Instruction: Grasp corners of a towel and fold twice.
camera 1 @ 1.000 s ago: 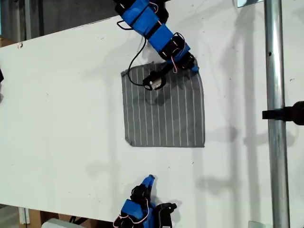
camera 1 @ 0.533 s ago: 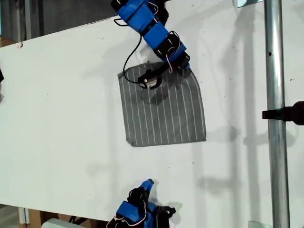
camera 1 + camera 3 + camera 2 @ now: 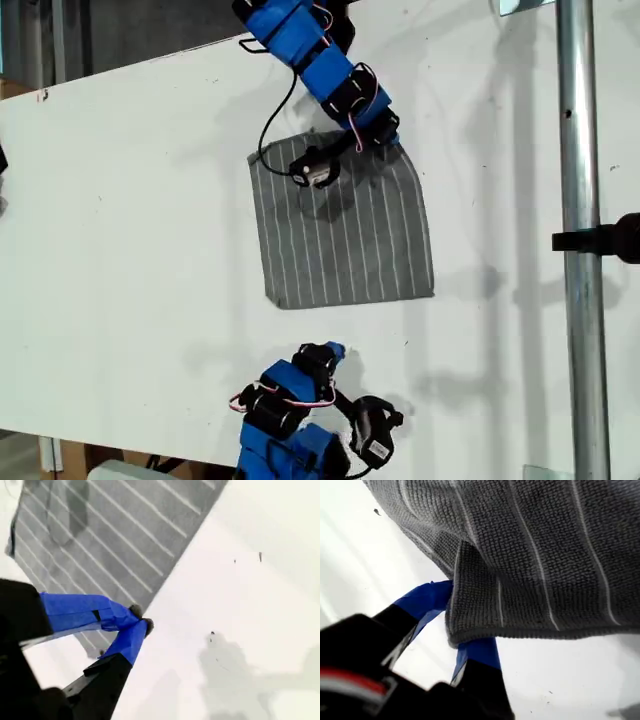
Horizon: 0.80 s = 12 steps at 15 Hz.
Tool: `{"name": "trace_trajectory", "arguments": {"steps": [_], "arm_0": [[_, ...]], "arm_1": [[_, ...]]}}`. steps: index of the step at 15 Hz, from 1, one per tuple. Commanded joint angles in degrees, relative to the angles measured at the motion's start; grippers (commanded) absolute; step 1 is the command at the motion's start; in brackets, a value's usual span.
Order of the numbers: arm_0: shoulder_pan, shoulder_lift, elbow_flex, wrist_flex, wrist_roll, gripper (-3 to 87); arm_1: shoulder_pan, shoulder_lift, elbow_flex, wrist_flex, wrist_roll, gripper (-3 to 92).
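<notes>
The grey towel with thin white stripes lies flat on the white table, near the middle of the exterior view. My first gripper reaches in from the exterior view's top and is shut on the towel's far corner toward the exterior view's right. That corner is pinched and bunched between the blue fingers. My second gripper is low in the exterior view, just short of the towel's near edge. Its blue fingertips meet over bare table, holding nothing.
A vertical metal pole with a black clamp stands at the exterior view's right. The first arm's black wrist camera hangs over the towel's far part. The towel's two near corners lie flat.
My first gripper pulled its corner slightly toward the exterior view's upper left, skewing the towel. My second arm came up from the bottom edge toward the towel and turned its wrist.
</notes>
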<state>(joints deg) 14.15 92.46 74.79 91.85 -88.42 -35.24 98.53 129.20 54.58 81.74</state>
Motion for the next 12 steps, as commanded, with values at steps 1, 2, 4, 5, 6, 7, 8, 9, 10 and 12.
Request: {"name": "trace_trajectory", "arguments": {"steps": [1, 2, 4, 5, 6, 7, 8, 9, 10, 12], "arm_0": [[2.72, -3.69, -12.13, -3.87, 6.15, 21.6], [3.43, -4.31, -13.27, -5.71, 8.70, 26.4], [4.66, -7.65, -17.05, -5.01, 11.51, 32.7], [5.19, -10.02, -18.54, -3.52, 11.60, 33.8], [5.45, -12.66, -18.54, -2.99, 10.81, 33.9], [5.54, -16.00, -18.98, -2.90, 10.28, 34.0], [5.54, -19.60, -20.39, -2.90, 9.76, 33.7], [5.45, -23.47, -22.59, -3.16, 9.40, 33.5], [5.62, -27.16, -25.31, -3.43, 9.23, 32.9], [5.71, -31.11, -26.37, -6.06, 8.96, 32.2]], "arm_1": [[0.62, 2.72, -0.35, -0.44, -0.70, -0.1], [0.62, 2.72, -0.44, -0.44, -0.79, -0.1], [0.70, 2.72, -0.62, -0.44, -0.79, -0.1], [0.79, 2.72, -0.62, -0.44, -0.79, -0.1], [0.88, 2.72, -0.62, -0.44, -0.79, -0.1], [0.97, 2.72, -0.62, -0.53, -0.88, -0.1], [1.05, 2.72, -0.62, -0.70, -0.88, -0.1], [1.05, 2.72, -0.62, -0.79, -0.88, -0.1], [1.05, 2.72, -0.62, -0.88, -0.88, -0.1], [1.05, 2.72, -0.62, -0.88, -0.88, -0.1]]}}
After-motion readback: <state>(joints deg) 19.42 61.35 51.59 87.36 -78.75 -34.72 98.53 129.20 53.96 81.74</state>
